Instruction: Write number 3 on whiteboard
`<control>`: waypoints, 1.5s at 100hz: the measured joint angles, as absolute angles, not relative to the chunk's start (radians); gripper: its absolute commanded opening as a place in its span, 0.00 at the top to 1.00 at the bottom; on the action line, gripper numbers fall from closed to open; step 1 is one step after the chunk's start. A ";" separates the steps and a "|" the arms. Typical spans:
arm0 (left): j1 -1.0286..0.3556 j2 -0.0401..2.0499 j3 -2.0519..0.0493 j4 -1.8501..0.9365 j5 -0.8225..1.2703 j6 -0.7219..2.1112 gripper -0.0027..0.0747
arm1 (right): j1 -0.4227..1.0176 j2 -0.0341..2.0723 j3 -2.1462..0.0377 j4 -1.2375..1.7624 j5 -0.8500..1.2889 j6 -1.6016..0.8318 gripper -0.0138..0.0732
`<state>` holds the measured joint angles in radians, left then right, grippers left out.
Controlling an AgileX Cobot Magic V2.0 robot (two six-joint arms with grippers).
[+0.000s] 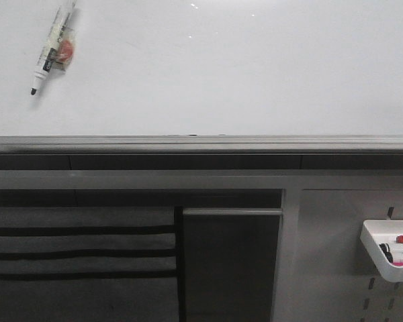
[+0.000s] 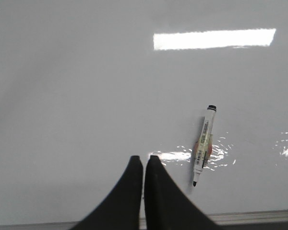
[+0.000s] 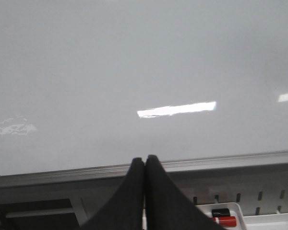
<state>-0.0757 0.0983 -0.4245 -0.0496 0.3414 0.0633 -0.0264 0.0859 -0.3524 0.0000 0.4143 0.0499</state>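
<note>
We see the whiteboard filling the upper part of the front view, its glossy white face cut off at the top and both sides, with the grey metal edge rail running along its near side. We find no number 3 on the board in any view; the face reads bare except for glare patches.

Below the rail, the front view shows a grey frame with dark slotted panels on the left, too dim for us to make out in detail. At the right a small white tray hangs on a perforated panel, cut off by the picture's edge; it holds markers, 1 with a red cap, and we cannot count them.

Neither arm appears in the front view, so we judge the grippers from the wrist views alone. The left gripper has its 2 black fingers pressed together with only a hairline seam between them, holding nothing, poised over the board. The right gripper is likewise closed tight and empty, its tips over the board's rail.

A marker lies flat on the board at the front view's upper left, uncapped tip toward the rail. Something small and reddish is attached at its middle; we cannot identify it. In the left wrist view it lies near the fingertips, not touching them.
</note>
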 measured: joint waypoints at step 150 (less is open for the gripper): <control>-0.076 0.258 -0.536 -0.050 0.427 0.063 0.33 | -0.024 0.271 -0.497 0.000 0.446 -0.044 0.29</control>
